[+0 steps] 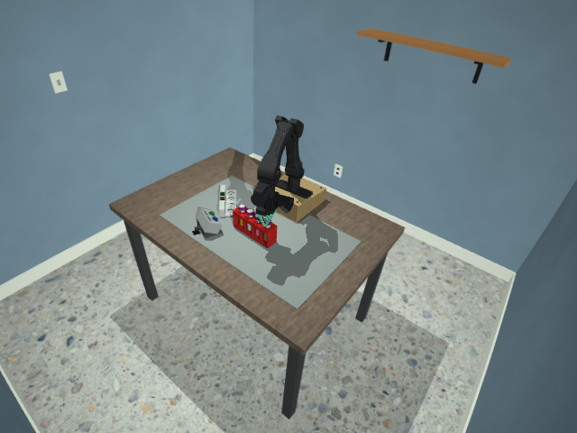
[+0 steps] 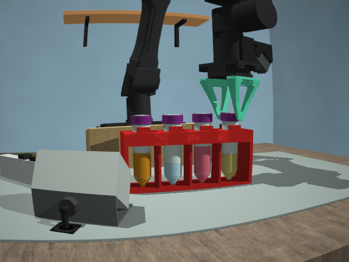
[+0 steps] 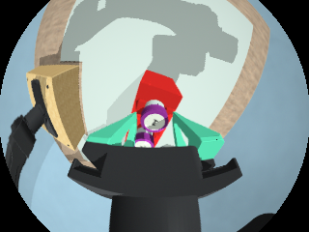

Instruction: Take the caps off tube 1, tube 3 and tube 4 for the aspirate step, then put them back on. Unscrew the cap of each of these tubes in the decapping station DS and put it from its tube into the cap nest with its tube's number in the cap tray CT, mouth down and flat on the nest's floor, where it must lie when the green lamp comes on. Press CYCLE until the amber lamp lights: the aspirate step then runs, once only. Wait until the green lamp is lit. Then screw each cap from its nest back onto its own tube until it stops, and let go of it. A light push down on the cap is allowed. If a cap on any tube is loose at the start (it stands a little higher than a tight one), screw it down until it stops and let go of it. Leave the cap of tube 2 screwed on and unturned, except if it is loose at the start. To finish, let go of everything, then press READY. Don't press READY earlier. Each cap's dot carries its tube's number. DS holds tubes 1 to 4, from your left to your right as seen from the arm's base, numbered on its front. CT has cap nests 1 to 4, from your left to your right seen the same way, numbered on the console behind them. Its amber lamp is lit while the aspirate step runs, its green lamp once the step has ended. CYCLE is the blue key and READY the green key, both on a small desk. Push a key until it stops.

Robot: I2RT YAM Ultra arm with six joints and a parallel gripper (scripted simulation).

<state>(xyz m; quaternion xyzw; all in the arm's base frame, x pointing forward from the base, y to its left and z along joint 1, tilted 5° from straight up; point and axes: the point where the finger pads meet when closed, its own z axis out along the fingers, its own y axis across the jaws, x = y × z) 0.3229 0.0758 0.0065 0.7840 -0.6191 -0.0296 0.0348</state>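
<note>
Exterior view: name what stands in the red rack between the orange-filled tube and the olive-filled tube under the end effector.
Two purple-capped tubes stand there: the pale-blue tube and the pink tube, plain in the exterior view.

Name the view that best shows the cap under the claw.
Wrist view. In the exterior view, the purple cap sits on the rightmost tube in the red decapping station, between the tips of the green claw. The wrist view shows its top, large and plain. The top view hides it behind the arm.
</note>
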